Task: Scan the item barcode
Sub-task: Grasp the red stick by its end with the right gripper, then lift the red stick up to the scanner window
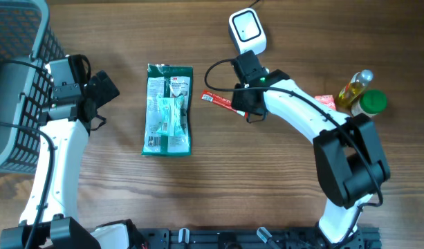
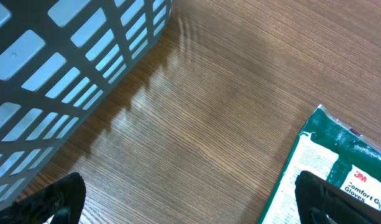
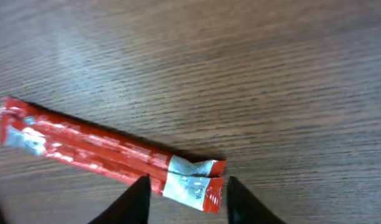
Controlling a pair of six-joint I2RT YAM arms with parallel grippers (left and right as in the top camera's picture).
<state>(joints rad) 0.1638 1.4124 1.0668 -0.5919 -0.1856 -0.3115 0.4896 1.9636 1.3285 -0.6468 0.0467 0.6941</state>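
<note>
Your right gripper (image 3: 185, 198), half spread, is straddling the long red foil sachet's (image 3: 97, 149) silver end, bottom centre; be centring before pinching. Left gripper (image 2: 196, 199) is idling, spread wide.

Green package (image 2: 330, 163) reading "3M", "Comfort G", "Gloves", red sachet (image 3: 97, 152) print too blurred

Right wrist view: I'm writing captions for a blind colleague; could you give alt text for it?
A red stick packet with a silvery end lies flat on a wooden table. The right gripper has its two dark fingers on either side of that end; whether they touch it is unclear.
</note>
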